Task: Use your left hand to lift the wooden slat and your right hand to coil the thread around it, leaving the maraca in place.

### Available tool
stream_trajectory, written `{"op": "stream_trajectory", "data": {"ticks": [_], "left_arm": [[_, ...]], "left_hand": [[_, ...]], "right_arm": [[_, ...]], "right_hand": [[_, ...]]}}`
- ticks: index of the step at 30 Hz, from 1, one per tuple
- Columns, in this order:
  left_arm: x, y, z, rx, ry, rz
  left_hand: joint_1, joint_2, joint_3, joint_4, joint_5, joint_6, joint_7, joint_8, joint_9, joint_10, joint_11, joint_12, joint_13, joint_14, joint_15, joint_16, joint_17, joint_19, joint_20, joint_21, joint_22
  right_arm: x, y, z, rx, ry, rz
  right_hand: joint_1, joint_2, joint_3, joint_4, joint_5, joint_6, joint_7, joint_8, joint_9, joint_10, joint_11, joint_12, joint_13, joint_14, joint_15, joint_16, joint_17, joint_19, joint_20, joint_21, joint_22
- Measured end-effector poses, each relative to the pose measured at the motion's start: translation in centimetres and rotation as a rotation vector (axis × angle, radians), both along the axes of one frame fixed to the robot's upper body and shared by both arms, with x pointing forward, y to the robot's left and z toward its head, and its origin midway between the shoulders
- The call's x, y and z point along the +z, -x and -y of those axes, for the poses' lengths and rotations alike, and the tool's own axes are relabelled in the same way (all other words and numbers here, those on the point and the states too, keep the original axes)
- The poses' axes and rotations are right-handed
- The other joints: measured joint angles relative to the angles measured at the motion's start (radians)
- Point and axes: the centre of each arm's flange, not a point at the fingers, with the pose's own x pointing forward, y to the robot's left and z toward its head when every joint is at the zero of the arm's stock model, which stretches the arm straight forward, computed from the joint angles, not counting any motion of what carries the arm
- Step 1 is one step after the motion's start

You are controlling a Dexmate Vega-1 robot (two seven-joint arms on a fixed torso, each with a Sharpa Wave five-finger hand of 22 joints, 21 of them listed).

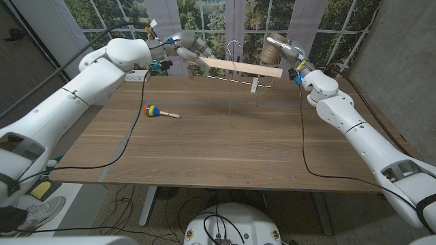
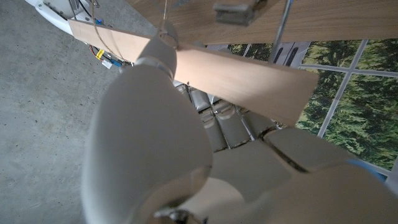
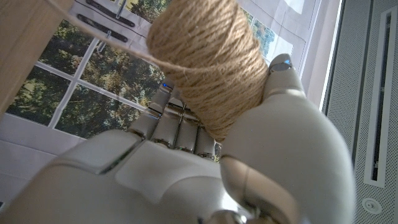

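Slat (image 1: 242, 66) held above table's (image 1: 218, 150) far edge.

There is one wooden slat (image 1: 242, 67), one spool of jute thread (image 1: 274, 49) and one maraca (image 1: 152, 111) with coloured bands. Two robot hands are in view, the left hand (image 1: 185, 46) and the right hand (image 1: 289, 54). One wooden table (image 1: 225, 146) carries them, with two black cables (image 1: 122, 146) trailing over it.

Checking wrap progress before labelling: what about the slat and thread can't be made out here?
- Wraps on the slat: head view, too small to count.
- Thread between spool and slat: head view, too thin to trace.
- Left robot hand grip: left wrist view, its own back hides the fingers.
- Slat's far end: left wrist view, blurred.
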Motion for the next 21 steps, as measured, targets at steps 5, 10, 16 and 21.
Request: {"op": "stream_trajectory", "data": {"ticks": [5, 10, 16, 21], "left_arm": [[-0.3, -0.3, 0.1, 0.021, -0.032, -0.012], [-0.5, -0.5, 0.1, 0.048, -0.054, -0.012], [-0.6, -0.6, 0.4, 0.102, -0.069, 0.017], [-0.7, -0.8, 0.5, 0.138, -0.074, 0.037]], "left_hand": [[-0.001, 0.001, 0.000, 0.000, 0.000, 0.000, 0.000, 0.004, 0.002, 0.000, 0.000, 0.000, 0.001, 0.000, 0.000, -0.007, 0.005, -0.004, 0.004, 0.004, 0.000], [-0.001, 0.001, 0.000, 0.000, 0.000, 0.000, 0.000, 0.004, 0.006, 0.000, 0.000, -0.007, 0.001, 0.000, 0.000, -0.007, 0.005, -0.004, 0.004, 0.004, 0.000], [-0.001, 0.001, 0.000, 0.000, 0.000, 0.000, 0.000, 0.004, 0.006, 0.000, 0.000, -0.007, 0.001, 0.000, 0.000, -0.007, 0.005, -0.006, 0.002, 0.007, 0.000], [-0.001, 0.001, 0.000, 0.000, -0.001, 0.000, 0.000, 0.004, 0.006, 0.000, 0.000, -0.007, 0.001, 0.001, -0.001, -0.008, 0.002, -0.007, 0.000, 0.007, 0.000]], "right_arm": [[1.1, 0.3, -0.3, -0.004, 0.037, 0.015], [2.2, 0.7, -0.7, -0.008, 0.071, 0.035], [3.5, 1.6, -1.5, -0.011, 0.116, 0.070], [4.2, 2.4, -2.3, -0.007, 0.145, 0.103]], "right_hand": [[0.000, 0.000, -0.001, 0.001, 0.000, 0.000, 0.000, 0.000, 0.000, 0.000, 0.000, 0.000, 0.000, 0.000, 0.000, 0.000, 0.000, 0.000, 0.000, 0.000, 0.000], [0.000, 0.000, -0.001, 0.001, 0.000, 0.000, 0.000, 0.000, 0.000, 0.000, 0.000, 0.000, 0.000, 0.000, 0.000, 0.000, 0.000, 0.000, 0.000, 0.004, 0.000], [0.000, 0.000, -0.001, 0.001, 0.000, 0.000, 0.000, -0.003, 0.000, 0.000, 0.000, -0.001, -0.001, 0.000, 0.000, -0.004, 0.004, 0.000, 0.000, 0.004, 0.000], [0.000, 0.000, -0.001, 0.001, 0.000, 0.000, 0.000, -0.003, 0.000, 0.000, 0.000, -0.001, -0.001, 0.000, 0.000, -0.004, 0.005, 0.000, 0.000, 0.008, 0.000]]}}
